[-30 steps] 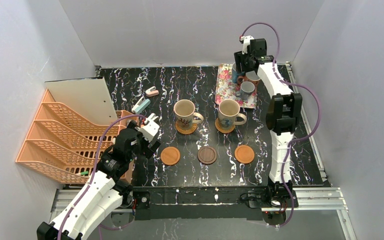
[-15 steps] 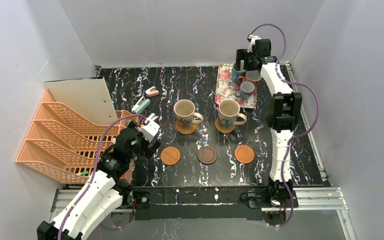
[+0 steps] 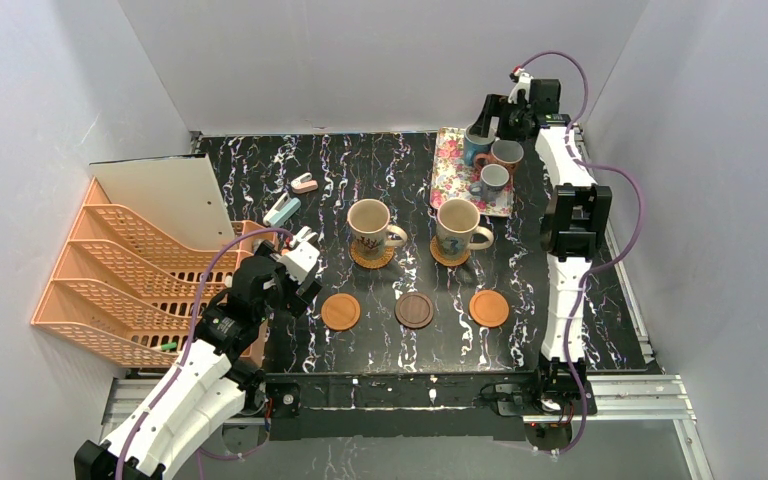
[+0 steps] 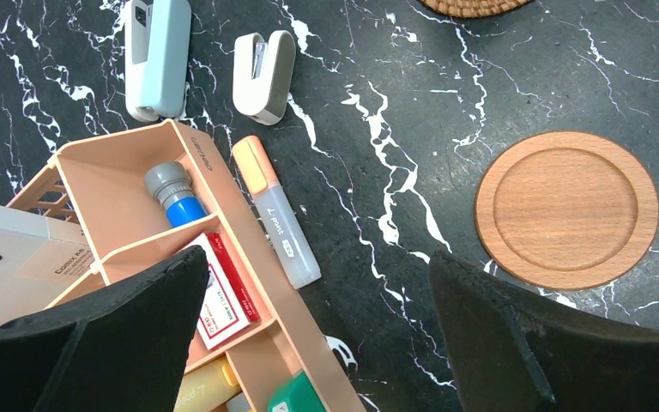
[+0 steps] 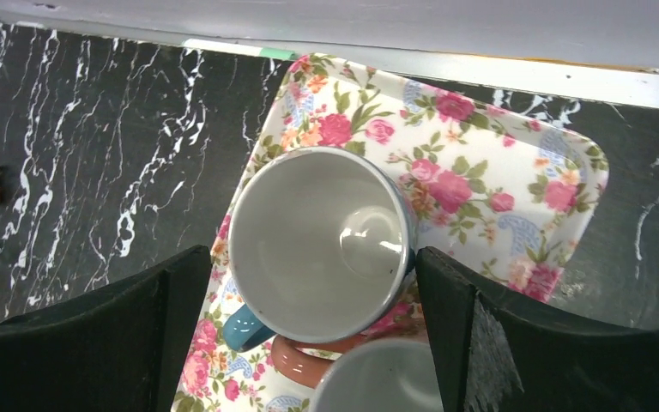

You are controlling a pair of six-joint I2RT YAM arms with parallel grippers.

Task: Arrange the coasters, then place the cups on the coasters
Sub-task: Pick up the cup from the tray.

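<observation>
The right gripper [image 3: 484, 122] hangs at the upper right of the top view, above the far end of the pink floral rectangular tray [image 3: 447, 172]. In its wrist view the two black fingers [image 5: 86, 343] are spread wide, one at each side of the white-inside ceramic cup with a blue handle [image 5: 322, 245], and they do not pinch it. A reddish-brown cup [image 5: 296, 365] stands right against this cup on its lower side, and its rim shows at the bottom edge. To the right of the blue-handled cup the flowered surface is open, and the grey back wall is near at the top.

In the middle of the top view, the left beige patterned mug [image 3: 368, 222] and the right beige patterned mug [image 3: 457, 222] each sit on a woven rattan coaster [image 3: 372, 257]. Below them lie three uncovered discs in a row, well apart from each other: a smooth orange-brown wooden coaster [image 3: 340, 311], a dark brown coaster [image 3: 415, 310] and a second orange-brown coaster [image 3: 489, 308].

The left gripper [image 3: 302, 248], at the lower left, has its jaws spread wide and holds nothing. It hangs over the corner of a peach plastic desk organiser [image 4: 107, 172]. An orange-capped highlighter [image 4: 276, 215] lies against the organiser's wall and a light blue stapler [image 4: 156, 56] is just beyond it. Stacked orange mesh letter trays [image 3: 110, 280] fill the left edge of the black marble table [image 3: 520, 330].
</observation>
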